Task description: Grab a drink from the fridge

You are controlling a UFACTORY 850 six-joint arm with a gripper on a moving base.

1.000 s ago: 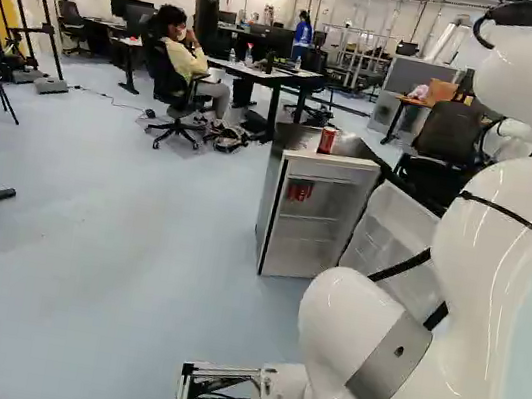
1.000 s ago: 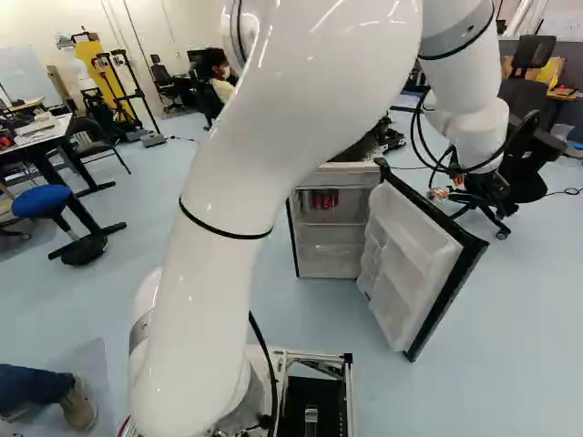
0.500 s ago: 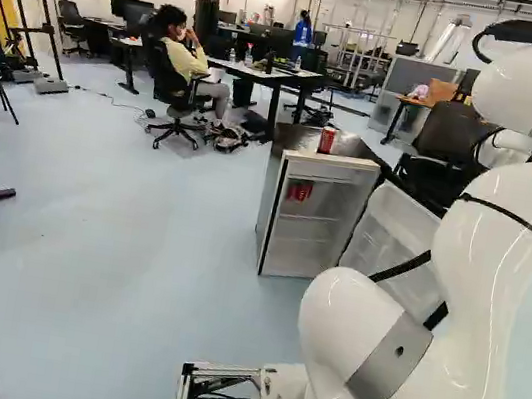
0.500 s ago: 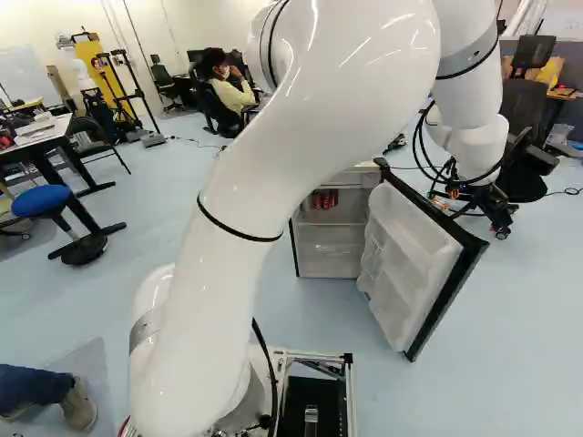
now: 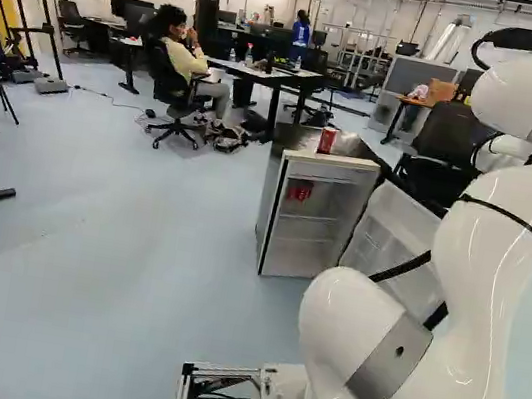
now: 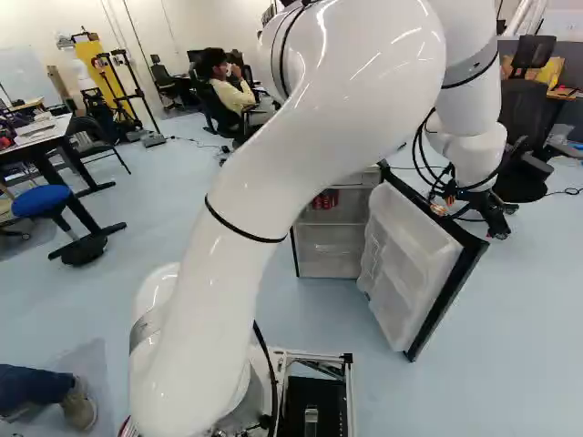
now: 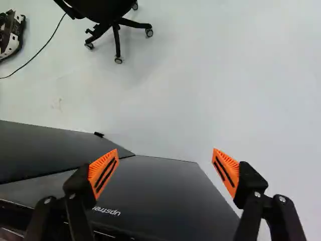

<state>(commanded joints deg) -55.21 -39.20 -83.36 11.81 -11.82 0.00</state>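
Observation:
In the right base view my gripper hangs beyond the open fridge door, on its outer side. Seen from the wrist, the gripper stands wide open, with nothing between its orange-padded fingers. The door's dark outer face lies beneath and between them. The small fridge stands open ahead of the base. Red cans sit on its upper shelf, also visible as red cans in the right base view. Another red can stands upright on the fridge top.
An office chair stands on the floor ahead of the gripper, with a cable beside it. Another dark chair is behind the fridge door in the left base view. Farther back are desks. A blue stool stands at the left.
The base has stayed put. My arm's upper links have swung rightward in the right base view, and the gripper has moved slightly right and lower beyond the door. Its fingers hold nothing.

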